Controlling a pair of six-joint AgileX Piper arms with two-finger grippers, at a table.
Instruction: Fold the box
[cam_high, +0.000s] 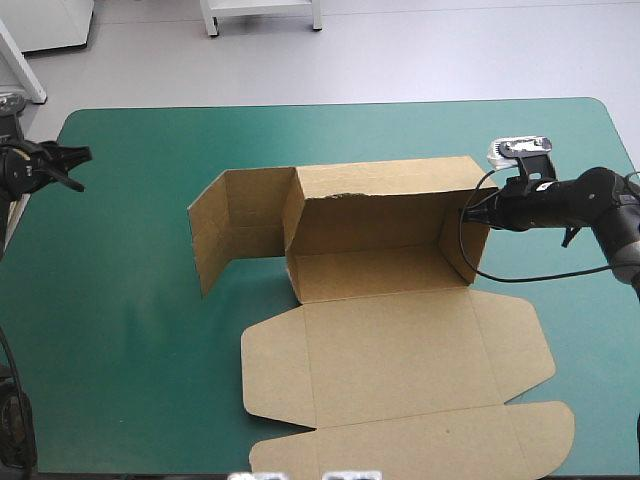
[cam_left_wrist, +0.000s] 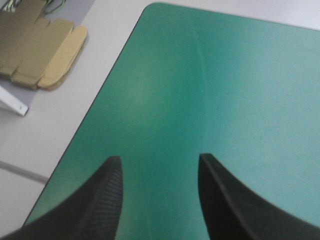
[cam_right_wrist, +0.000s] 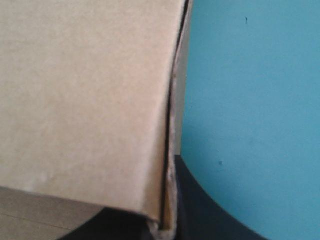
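Two apart: left gripper (cam_left_wrist: 160, 156) spread wide over teal-green cover (cam_high: 120, 300), right gripper (cam_high: 468, 212) seemingly pinching box (cam_high: 385, 215) wall.

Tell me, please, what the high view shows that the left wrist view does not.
Only the high view: the box, back and side walls raised, lid flat, and the right gripper at its right wall. Only the left wrist view: spare board beyond the cover's edge. Both: the teal-green cover and the open left gripper.
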